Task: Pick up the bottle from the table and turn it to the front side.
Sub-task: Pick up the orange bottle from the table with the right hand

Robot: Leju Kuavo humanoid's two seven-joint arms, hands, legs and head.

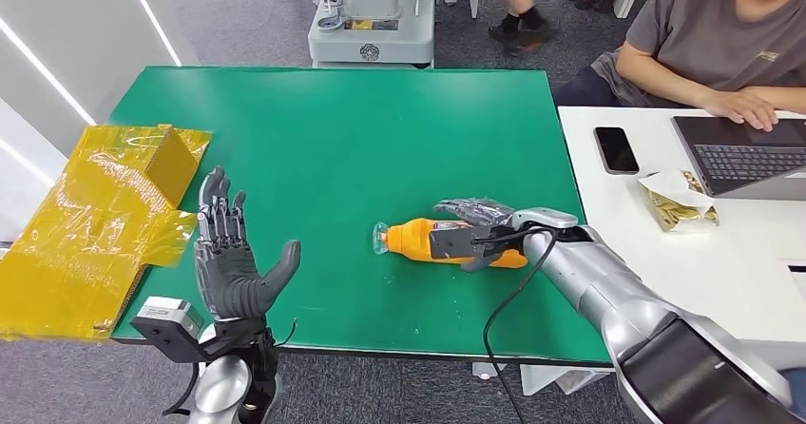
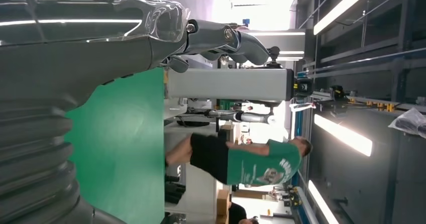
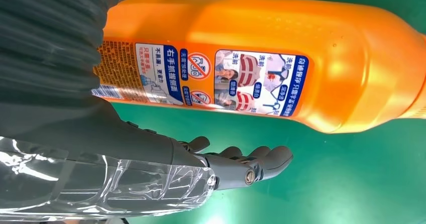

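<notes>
Head view: an orange bottle point(image 1: 447, 241) lies on its side near the right front of the green table point(image 1: 361, 129), cap pointing left. The right hand point(image 1: 480, 237) is draped over its body, apparently at the grasp step; whether the fingers have closed is hard to tell. The left hand point(image 1: 228, 258) stands upright, fingers spread, empty.

Left wrist view: the spread fingers point(image 2: 236, 38) hold nothing.

Right wrist view: the label faces the camera; the fingers point(image 3: 251, 163) are held open just beside the bottle, contact unclear. Next, likely a firm grip, lift and rotation.
</notes>
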